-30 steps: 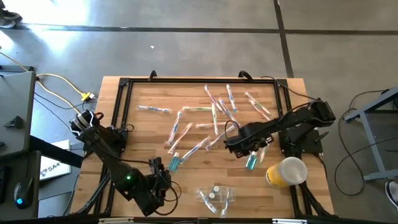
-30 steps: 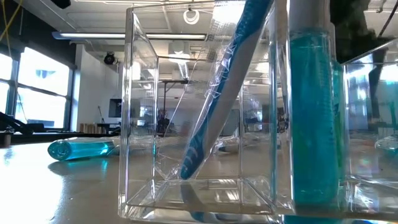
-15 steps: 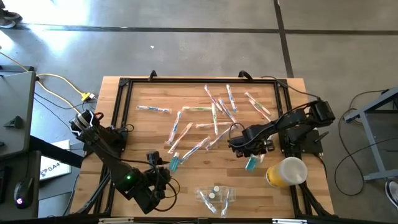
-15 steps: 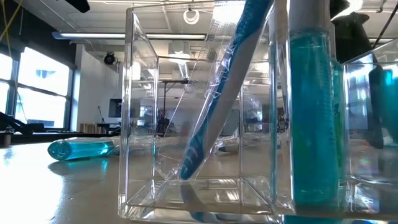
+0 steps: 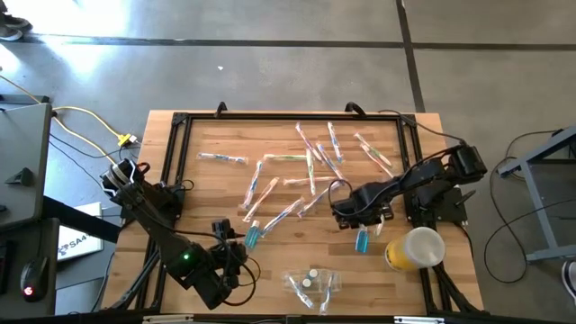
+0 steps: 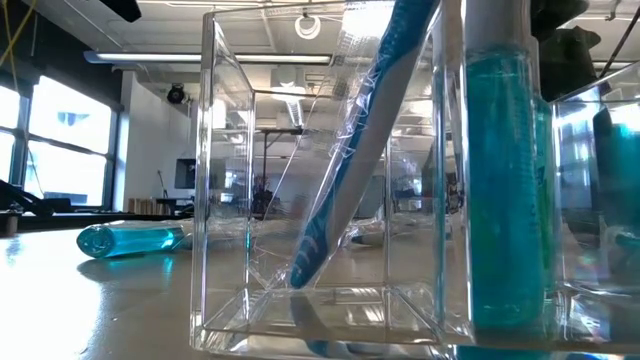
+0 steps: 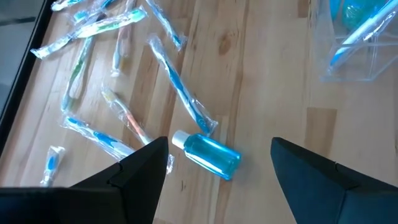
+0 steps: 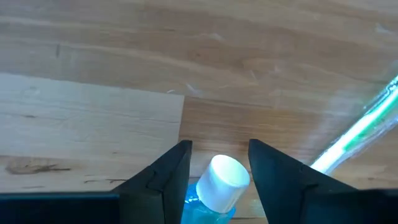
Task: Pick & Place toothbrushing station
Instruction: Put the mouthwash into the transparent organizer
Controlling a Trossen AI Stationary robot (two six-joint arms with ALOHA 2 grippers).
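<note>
Since a second ago the right gripper [image 5: 360, 219] has drawn its jaws in around the blue mouthwash bottle [image 5: 363, 239] near the table's [image 5: 270, 279] right edge, and the bottle has stayed in about the same spot. That bottle lies just beside the yellow cup [image 5: 414, 249]; in the right wrist view its white cap [image 8: 222, 182] sits between the two dark fingers [image 8: 163, 180], which flank it closely, not yet pinching the neck as far as I can judge, though actual contact is hard to confirm. A second blue bottle [image 7: 206, 154] lies toward the front left, in front of the left gripper [image 5: 227, 241], whose fingers [image 7: 134, 174] stand spread and hold nothing. Wrapped toothbrushes [image 5: 310, 166] are scattered over the table's centre and back, and the clear acrylic organizer [image 5: 310, 285] waits at the front edge with a blue toothbrush [image 6: 350, 170] already standing in it. For this step, the grip should probably settle fully on the bottle below the cap before any lift, since a round cap could slip; then rise straight, clear the cup, and carry it to the organizer without brushing the wrapped toothbrushes.
</note>
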